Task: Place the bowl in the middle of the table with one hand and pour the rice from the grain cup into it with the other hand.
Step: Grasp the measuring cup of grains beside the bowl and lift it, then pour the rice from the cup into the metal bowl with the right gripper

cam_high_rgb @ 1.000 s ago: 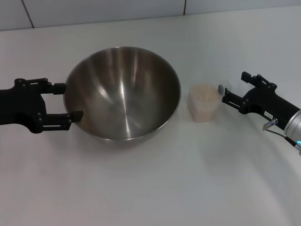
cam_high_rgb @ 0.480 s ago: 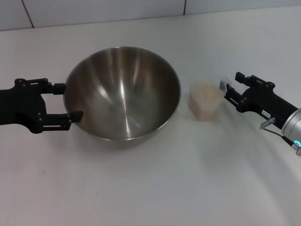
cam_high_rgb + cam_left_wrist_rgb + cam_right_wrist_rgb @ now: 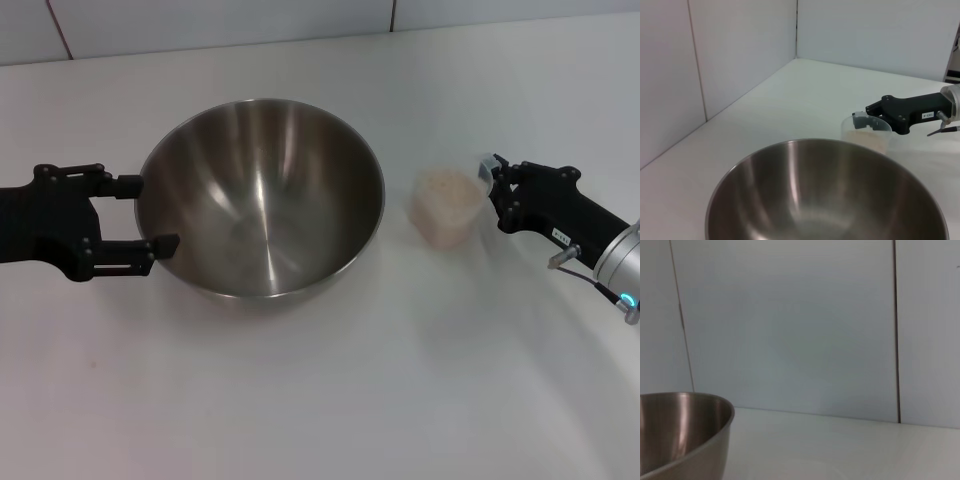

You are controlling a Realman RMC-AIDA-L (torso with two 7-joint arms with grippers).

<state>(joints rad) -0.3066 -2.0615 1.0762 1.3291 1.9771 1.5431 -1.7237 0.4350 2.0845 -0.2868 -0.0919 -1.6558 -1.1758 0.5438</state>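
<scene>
The steel bowl stands on the white table, left of centre. My left gripper is open at the bowl's left side, one finger on each side of that part of the rim. Right of the bowl is the clear grain cup, holding rice. My right gripper is shut on the cup's right rim, and the cup looks slightly tilted. The left wrist view shows the bowl close up, with the cup and the right gripper beyond it. Only the bowl's edge appears in the right wrist view.
A white tiled wall borders the table's far side. Bare tabletop lies in front of the bowl and cup.
My right gripper has moved in to the cup's rim and its fingers have shut. The cup has shifted slightly right and away. The left gripper and bowl have stayed put.
</scene>
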